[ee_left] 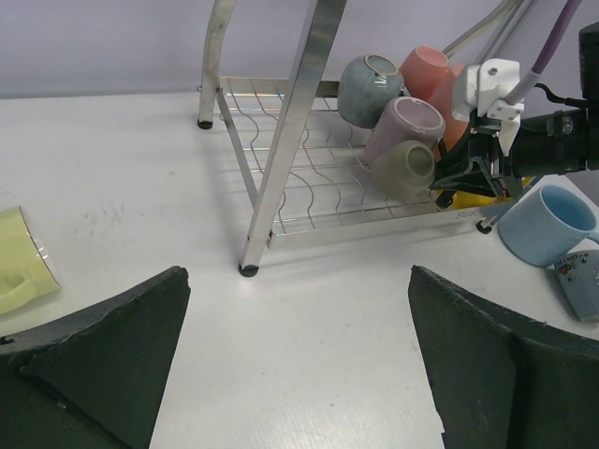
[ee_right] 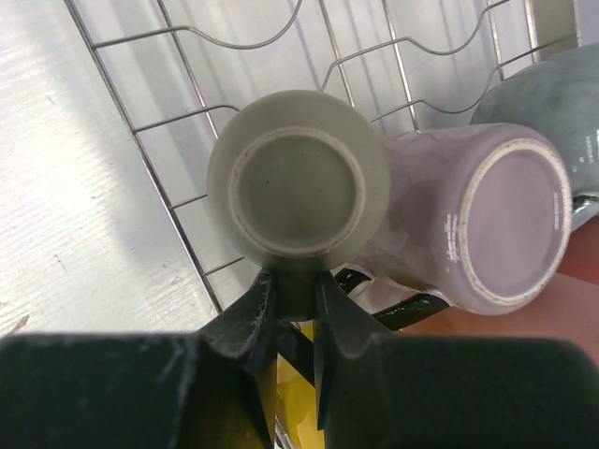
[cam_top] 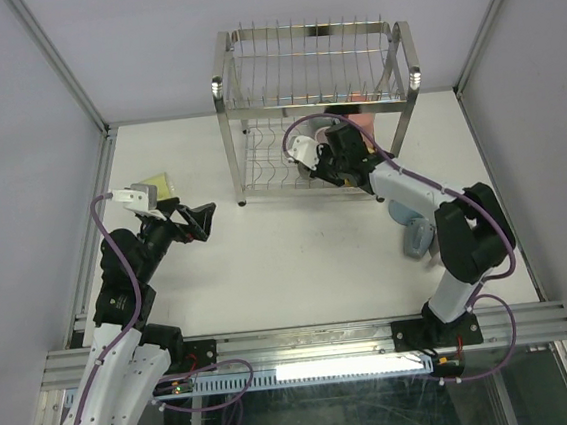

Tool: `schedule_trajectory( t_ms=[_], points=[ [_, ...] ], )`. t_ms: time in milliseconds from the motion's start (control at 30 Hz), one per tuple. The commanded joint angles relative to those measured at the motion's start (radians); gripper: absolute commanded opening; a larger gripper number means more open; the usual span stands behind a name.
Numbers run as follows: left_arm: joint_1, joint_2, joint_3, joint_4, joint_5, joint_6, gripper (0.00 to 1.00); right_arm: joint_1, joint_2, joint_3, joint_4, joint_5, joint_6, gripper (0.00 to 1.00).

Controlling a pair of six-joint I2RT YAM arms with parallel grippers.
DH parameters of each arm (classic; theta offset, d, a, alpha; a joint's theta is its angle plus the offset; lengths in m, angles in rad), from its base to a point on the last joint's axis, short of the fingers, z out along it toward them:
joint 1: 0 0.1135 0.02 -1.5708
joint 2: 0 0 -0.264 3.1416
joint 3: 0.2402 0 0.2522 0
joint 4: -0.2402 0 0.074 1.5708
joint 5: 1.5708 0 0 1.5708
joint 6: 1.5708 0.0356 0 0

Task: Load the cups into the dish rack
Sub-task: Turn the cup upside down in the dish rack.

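The dish rack [cam_top: 309, 64] stands at the back of the table. My right gripper [ee_right: 298, 290] reaches into its lower tier and is shut on the handle of a small grey-beige cup [ee_right: 298, 176], whose base faces the wrist camera. A mauve cup [ee_right: 496, 215] lies touching it, with a grey-blue cup [ee_right: 543, 89] behind and a yellow cup [ee_right: 290, 412] under my fingers. A pink cup [ee_left: 426, 70] leans at the back of that tier. My left gripper [ee_left: 299, 355] hangs open over bare table, with a pale green cup [ee_left: 19, 257] to its left.
A light blue cup [ee_left: 547, 224] and a grey-blue cup on its side [cam_top: 419, 238] sit on the table right of the rack, under my right arm. A steel rack leg [ee_left: 290, 140] stands ahead of the left gripper. White walls enclose the table.
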Motion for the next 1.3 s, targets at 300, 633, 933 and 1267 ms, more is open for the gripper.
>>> schedule_trajectory(
  t_ms=[300,633,933,1267],
  points=[
    [0.006,-0.012,0.010,0.006,-0.030,0.026,0.99,-0.026,0.031,0.043,0.018,0.001,0.032,0.00],
    [0.006,-0.009,0.011,0.003,-0.036,0.029,0.99,-0.036,0.032,0.055,-0.037,-0.019,0.034,0.22],
    [0.007,-0.009,0.011,0.003,-0.037,0.029,0.99,-0.034,-0.029,0.050,-0.051,-0.027,0.047,0.35],
    [0.007,-0.012,0.011,0.003,-0.043,0.029,0.99,-0.003,-0.116,0.011,-0.046,-0.042,0.051,0.40]
  ],
)
